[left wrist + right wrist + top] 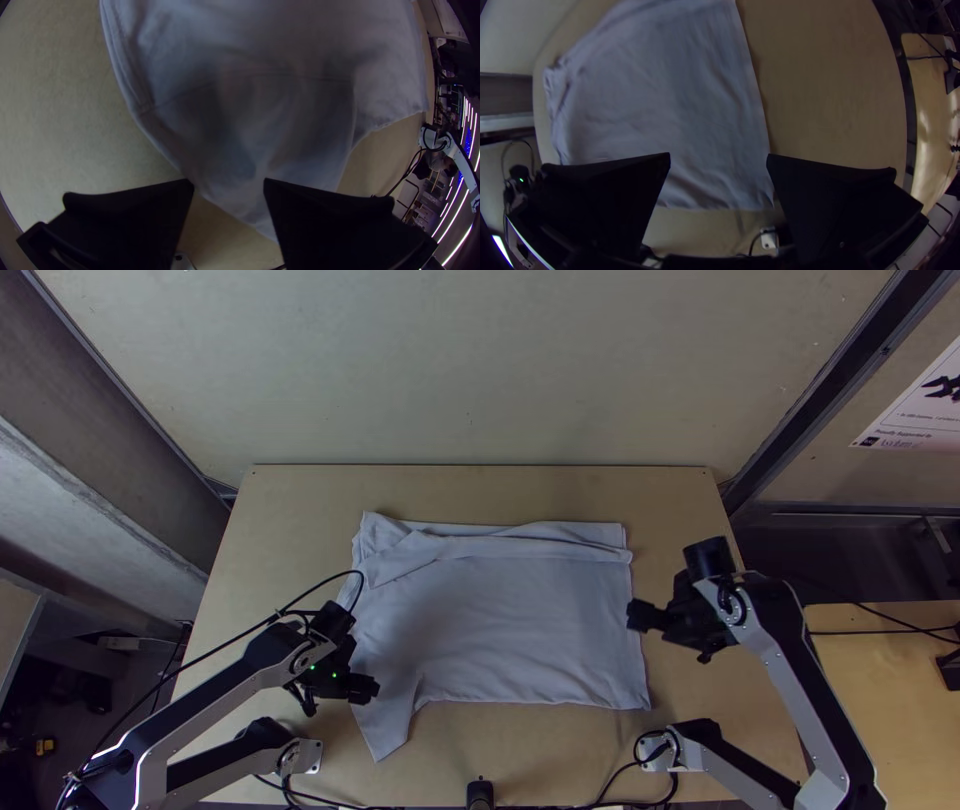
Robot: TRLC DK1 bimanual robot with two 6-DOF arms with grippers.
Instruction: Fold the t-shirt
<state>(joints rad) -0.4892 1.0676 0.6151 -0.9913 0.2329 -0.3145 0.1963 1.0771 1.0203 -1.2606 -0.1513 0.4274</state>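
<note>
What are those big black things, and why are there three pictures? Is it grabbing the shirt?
They're parts of a robot with two arms, a left arm and a right arm. Each ends in a gripper, a sort of hand with two wide, flat black fingers. Those are the big shapes in two pictures, because a camera rides on each wrist. The other camera looks down from high over the table.

On the table lies a pale t-shirt, mostly flat, with a strip along its far side folded over. A sleeve pokes out toward the near edge.

The left gripper is open above the sleeve. The right gripper is open by the shirt's other end. Neither is holding anything.
</note>
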